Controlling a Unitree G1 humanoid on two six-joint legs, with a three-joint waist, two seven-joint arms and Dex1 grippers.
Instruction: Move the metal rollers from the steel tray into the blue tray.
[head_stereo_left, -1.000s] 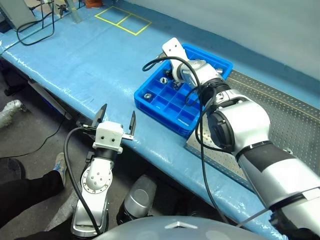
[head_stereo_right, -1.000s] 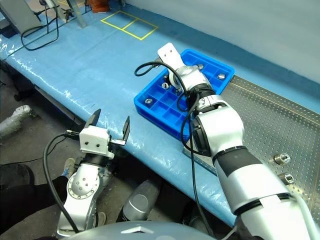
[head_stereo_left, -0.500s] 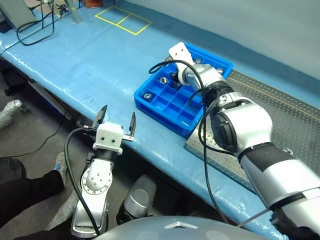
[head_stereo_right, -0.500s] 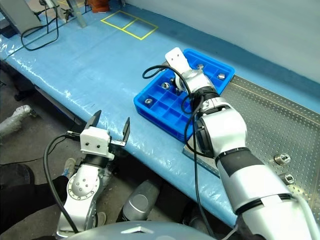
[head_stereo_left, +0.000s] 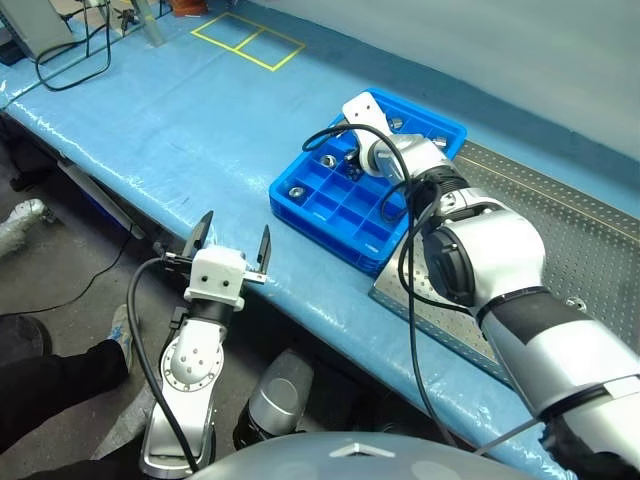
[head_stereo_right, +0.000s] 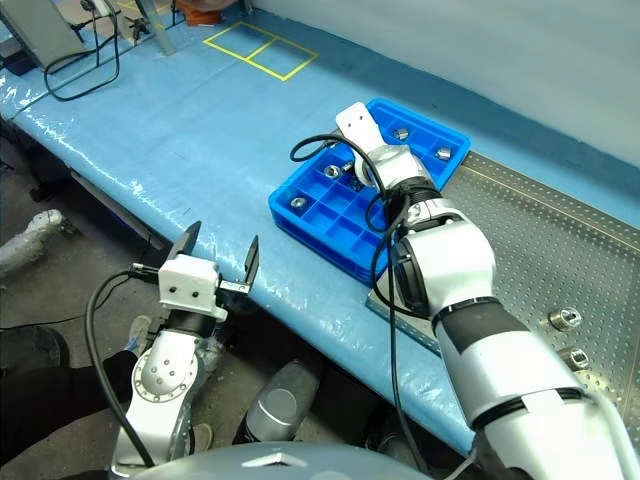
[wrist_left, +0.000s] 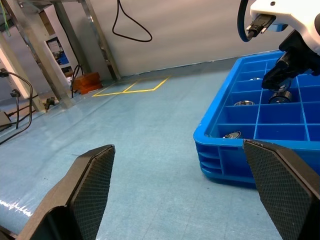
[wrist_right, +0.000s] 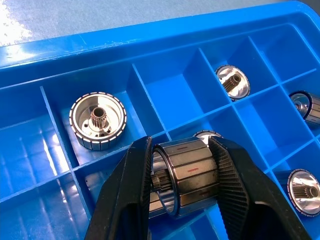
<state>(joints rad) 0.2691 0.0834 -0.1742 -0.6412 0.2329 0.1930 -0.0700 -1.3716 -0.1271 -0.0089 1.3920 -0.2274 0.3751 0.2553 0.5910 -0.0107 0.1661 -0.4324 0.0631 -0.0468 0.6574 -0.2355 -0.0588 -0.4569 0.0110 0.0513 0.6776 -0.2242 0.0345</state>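
The task looks to be partly done, somewhere in the middle as far as I can judge; several metal rollers (wrist_right: 97, 121) already lie in the compartments of the blue tray (head_stereo_right: 300, 222), each in its own cell around the right hand (wrist_right: 184, 185), and at least two more wait on the steel tray (head_stereo_right: 600, 250), well apart from that hand, near the tray's right side; the right hand is clenched on one roller (wrist_right: 187, 172), which it holds on its side between the two black fingers (wrist_right: 127, 200), low over a compartment in the middle of the blue tray; it seems this cell already has another roller just under the held one, but I cannot tell this surely; the step in hand is the gripping of a roller in the blue tray, and after it the rest must be fetched; the left hand (head_stereo_left: 230, 238) is released, its fingers wide apart with nothing between them, hanging in front of the worktop (head_stereo_left: 150, 120) edge, well apart from both trays; the worktop is covered with a shiny blue sheet, with a yellow taped rectangle (head_stereo_left: 246, 40) far beyond the right hand; black cables (head_stereo_left: 70, 60) and metal frame legs stand at the far end, before a pale grey wall.
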